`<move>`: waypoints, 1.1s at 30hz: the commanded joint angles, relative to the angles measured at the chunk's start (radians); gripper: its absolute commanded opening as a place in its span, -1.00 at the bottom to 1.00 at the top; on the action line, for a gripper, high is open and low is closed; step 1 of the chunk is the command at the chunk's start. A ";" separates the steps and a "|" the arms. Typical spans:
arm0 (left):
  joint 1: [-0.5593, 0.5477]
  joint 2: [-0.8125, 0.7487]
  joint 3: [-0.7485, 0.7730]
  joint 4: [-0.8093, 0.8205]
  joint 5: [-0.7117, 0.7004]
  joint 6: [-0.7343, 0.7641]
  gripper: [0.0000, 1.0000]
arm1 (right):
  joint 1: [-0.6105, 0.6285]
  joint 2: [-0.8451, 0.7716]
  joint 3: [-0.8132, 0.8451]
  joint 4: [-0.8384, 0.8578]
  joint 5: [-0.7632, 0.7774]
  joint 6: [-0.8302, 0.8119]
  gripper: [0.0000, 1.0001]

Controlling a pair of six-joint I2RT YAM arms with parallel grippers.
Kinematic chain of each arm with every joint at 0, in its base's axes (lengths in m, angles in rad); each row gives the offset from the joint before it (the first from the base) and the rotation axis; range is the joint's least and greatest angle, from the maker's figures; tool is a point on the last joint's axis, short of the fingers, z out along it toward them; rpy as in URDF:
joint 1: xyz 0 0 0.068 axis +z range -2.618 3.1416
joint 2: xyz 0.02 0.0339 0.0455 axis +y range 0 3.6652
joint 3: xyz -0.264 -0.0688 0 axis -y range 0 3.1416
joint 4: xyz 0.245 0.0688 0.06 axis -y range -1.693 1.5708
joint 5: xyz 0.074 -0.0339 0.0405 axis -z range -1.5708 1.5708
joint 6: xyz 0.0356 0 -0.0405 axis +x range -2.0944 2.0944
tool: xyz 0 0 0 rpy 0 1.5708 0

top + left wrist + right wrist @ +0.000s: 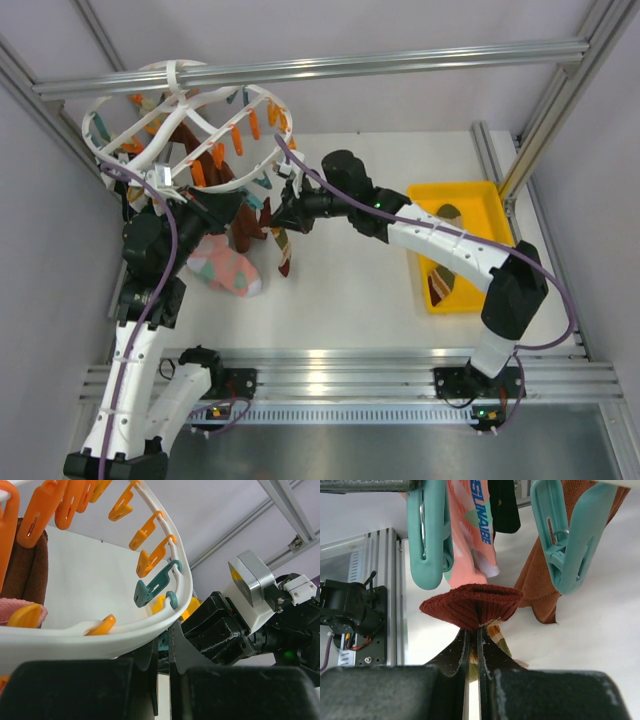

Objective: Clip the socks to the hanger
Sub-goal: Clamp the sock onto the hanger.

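The hanger (180, 110), a white ring with orange and teal clips, hangs from the rail at the back left. Brown socks (215, 175) hang from its clips. My left gripper (163, 185) reaches up to its near rim (100, 635). It (163, 635) is shut just under the rim, with a bit of teal clip (163, 642) pinched between the fingertips. My right gripper (473, 630) is shut on the maroon cuff of a striped sock (472, 605), held up below two teal clips (427, 535). That sock (283, 250) dangles below the right gripper (278, 215). A pink patched sock (225, 268) hangs from the hanger.
A yellow tray (490, 195) at the right holds more socks. The aluminium rail (400, 62) crosses the back, with frame posts at both sides. A pink sock (470, 535) and a brown one (540, 590) hang close behind the held cuff.
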 commanded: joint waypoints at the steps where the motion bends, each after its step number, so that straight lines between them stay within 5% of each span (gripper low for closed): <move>1: 0.023 0.028 -0.015 0.076 -0.061 0.041 -1.00 | 0.020 -0.008 0.074 0.041 -0.017 0.025 -1.00; 22: 0.024 0.025 -0.011 0.030 -0.068 0.091 -1.00 | 0.040 0.026 0.189 -0.037 -0.018 0.073 -1.00; 33: 0.023 0.019 -0.001 -0.005 -0.088 0.078 -0.19 | 0.040 0.003 0.173 -0.033 -0.006 0.058 -1.00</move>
